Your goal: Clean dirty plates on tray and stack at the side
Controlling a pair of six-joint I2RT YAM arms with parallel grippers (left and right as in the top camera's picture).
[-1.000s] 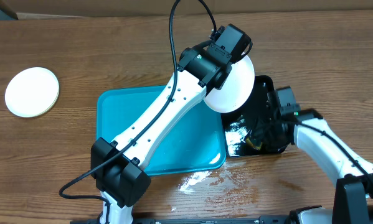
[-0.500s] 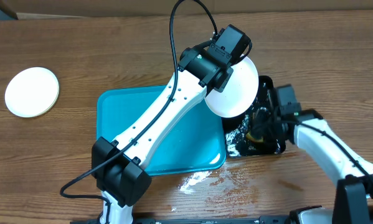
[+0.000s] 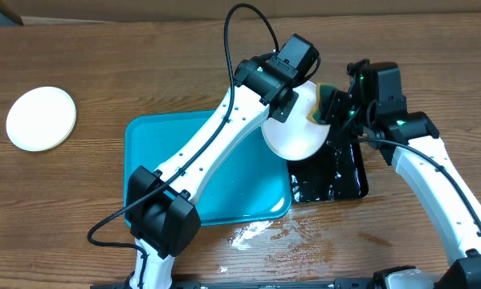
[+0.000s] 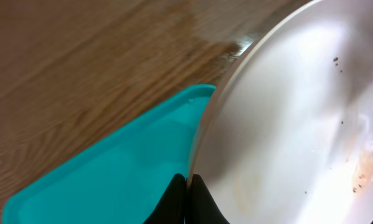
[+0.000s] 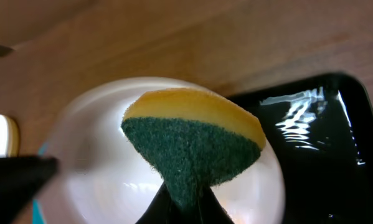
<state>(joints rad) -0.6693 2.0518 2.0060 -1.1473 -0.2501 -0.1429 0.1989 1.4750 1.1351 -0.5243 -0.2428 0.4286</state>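
The left gripper is clenched on the rim of a round, shallow white plate. It holds the plate tilted on edge above the far right corner of the large turquoise-blue rectangular plastic tray. The plate's glossy inner face carries scattered small dark specks and a faint brownish smear near one side.

The right gripper is squeezed shut on a yellow sponge with a dark green scouring face. The sponge sits in front of the plate's face at its upper right edge, but whether they touch cannot be told.

Everything stands on a brown wood-grain table.

A smaller glossy black tray, wet and shining, lies just beside the turquoise tray's right side, under the sponge arm. A wet patch spreads on the wood in front of both trays. Well apart at the far left, another round white plate lies flat. The left arm crosses the turquoise tray and hides part of it.
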